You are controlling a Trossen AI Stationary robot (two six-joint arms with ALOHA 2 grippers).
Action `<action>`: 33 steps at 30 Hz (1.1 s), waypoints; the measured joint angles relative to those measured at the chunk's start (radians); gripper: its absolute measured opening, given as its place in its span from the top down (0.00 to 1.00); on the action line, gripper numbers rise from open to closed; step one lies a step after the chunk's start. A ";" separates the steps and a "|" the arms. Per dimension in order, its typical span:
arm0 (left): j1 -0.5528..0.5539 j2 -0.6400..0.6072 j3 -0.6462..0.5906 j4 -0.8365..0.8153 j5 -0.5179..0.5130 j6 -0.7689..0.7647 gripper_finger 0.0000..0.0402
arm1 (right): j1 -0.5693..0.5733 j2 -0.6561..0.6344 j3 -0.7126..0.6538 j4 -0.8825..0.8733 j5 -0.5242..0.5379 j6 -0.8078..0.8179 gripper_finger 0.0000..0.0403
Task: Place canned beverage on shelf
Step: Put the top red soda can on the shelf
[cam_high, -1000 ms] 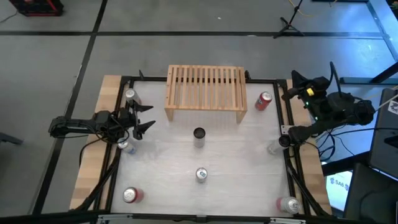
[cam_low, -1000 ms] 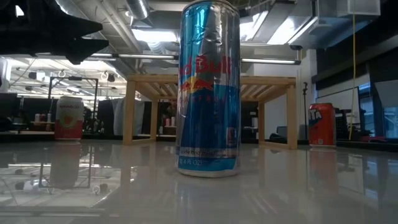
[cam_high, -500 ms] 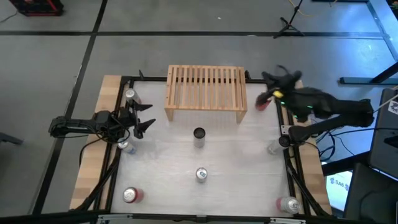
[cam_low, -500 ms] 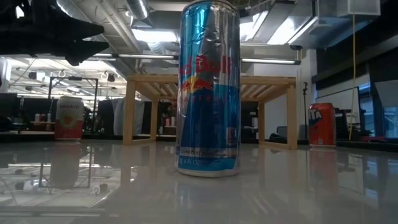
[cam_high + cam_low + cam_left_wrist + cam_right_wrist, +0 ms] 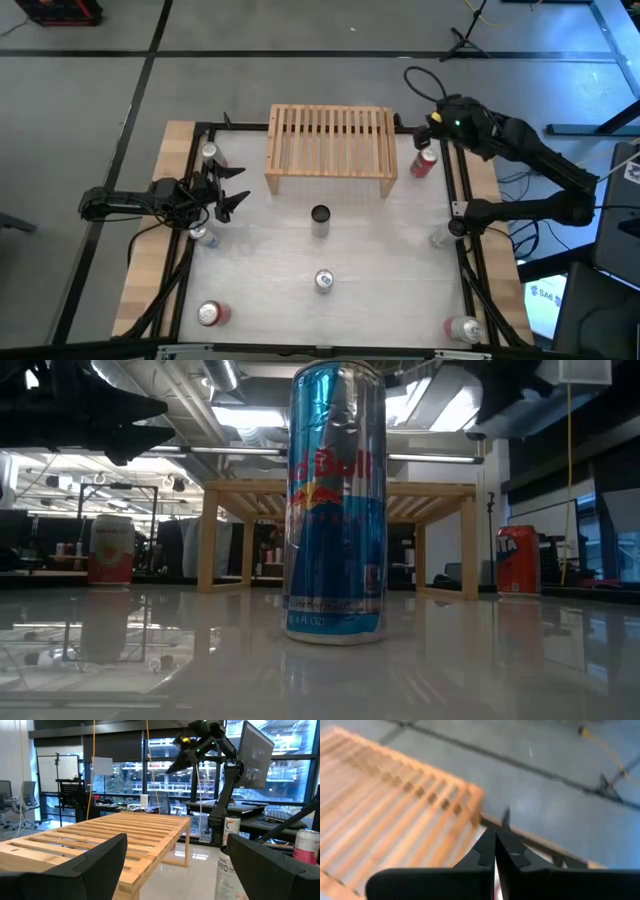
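Note:
The light-wood shelf (image 5: 330,150) stands on its side legs at the table's far middle, its slatted top bare. A tall blue-and-silver can (image 5: 336,500) stands upright in front of it (image 5: 320,218). A red can (image 5: 425,162) stands by the shelf's right end. My right gripper (image 5: 424,138) is shut and holds nothing. It hangs above that red can, slanting down toward the shelf's far right corner (image 5: 475,795). At the table's left edge, my left gripper (image 5: 232,188) is open and level, facing the shelf (image 5: 100,840).
Other cans stand around the table: far left (image 5: 208,153), beside the left gripper (image 5: 203,235), near middle (image 5: 323,281), near left (image 5: 210,314), right edge (image 5: 440,237) and near right (image 5: 465,328). Bare tabletop lies in front of the shelf.
My right gripper has swung from outside the table's right edge toward the far left. It now hangs over the red can by the shelf's right end, has turned and tipped downward, and has stayed shut. No can has moved.

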 joint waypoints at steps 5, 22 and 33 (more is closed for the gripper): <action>0.000 0.000 0.000 0.000 0.000 0.001 0.16 | -0.094 0.000 0.000 -0.093 -0.065 0.008 0.99; 0.000 0.000 0.000 0.004 0.008 -0.129 0.16 | -0.288 0.069 0.001 -0.199 -0.280 0.009 0.72; 0.000 0.000 0.000 0.004 0.008 -0.129 0.16 | -0.344 0.195 0.001 -0.381 -0.299 0.000 0.17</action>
